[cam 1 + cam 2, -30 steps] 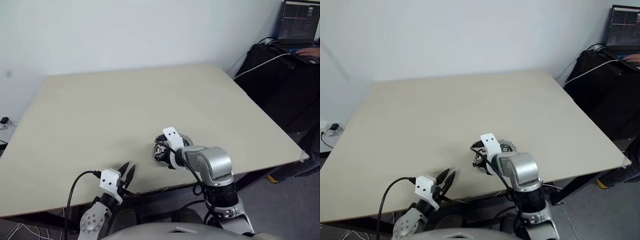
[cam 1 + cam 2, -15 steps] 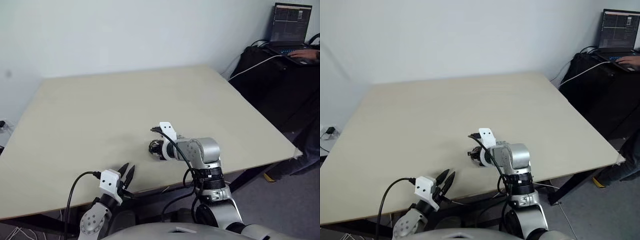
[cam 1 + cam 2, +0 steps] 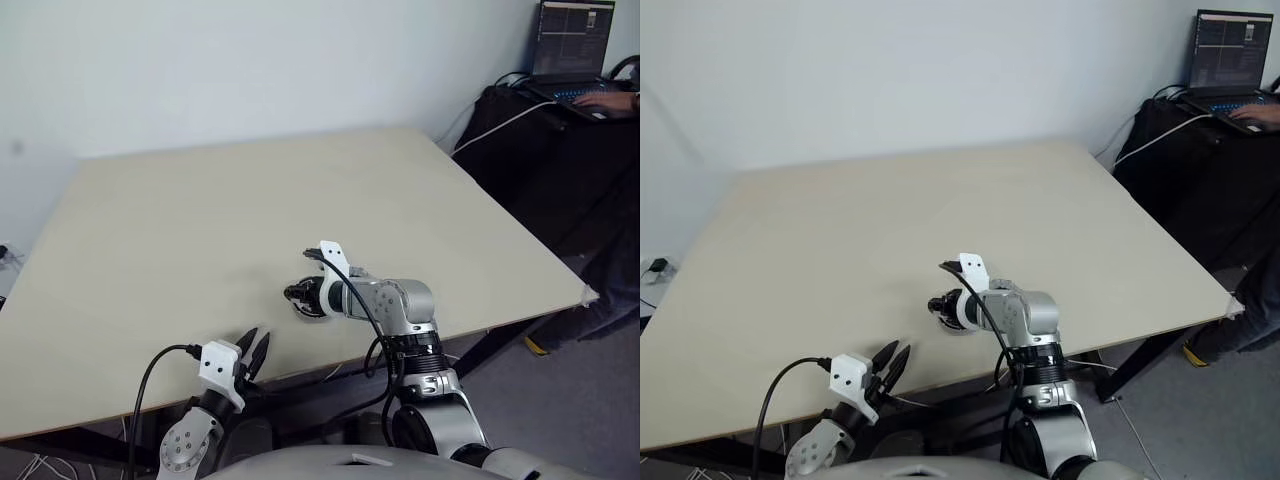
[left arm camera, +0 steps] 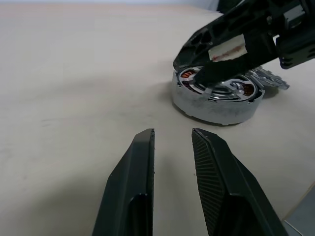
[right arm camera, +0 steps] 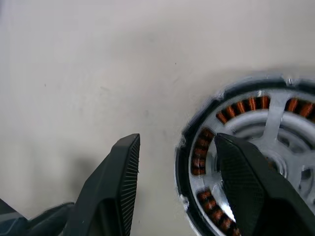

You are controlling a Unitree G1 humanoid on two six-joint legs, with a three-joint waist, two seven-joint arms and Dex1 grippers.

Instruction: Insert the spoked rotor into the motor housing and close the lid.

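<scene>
A pale wooden table point(image 3: 200, 220) fills the middle of the head views, and the robot's right gripper point(image 5: 177, 147) reaches over the motor housing point(image 5: 246, 162) near the table's front edge, just below centre of the frame. In the right wrist view its two black fingers point(image 5: 115, 191) stand apart with a clear gap between them; one hangs over bare tabletop and the other lies across the housing's rim, holding nothing. The housing sits flat on the table, a round cup with a dark rim and a shiny metal wall. Inside it, silver spokes point(image 5: 273, 115) run from a silver hub out across the ring of copper-coloured windings point(image 5: 202, 157), so the spoked rotor point(image 4: 231, 88) appears to sit in the housing. Whether it is fully seated cannot be told.

In the left wrist view a piece of light-grey notched metal, seemingly the lid point(image 4: 268, 78), lies on the table just behind the housing, partly hidden by the right gripper's black finger.

The left gripper point(image 3: 252, 352) hangs at the lower left of the left eye view, beside the table's front edge and well apart from the housing. Its fingers point(image 4: 133, 182) stand close together with only a narrow gap, and nothing is between them.

At the upper right, a person's hand point(image 3: 612, 100) rests at a laptop point(image 3: 575, 45) on a dark desk.
</scene>
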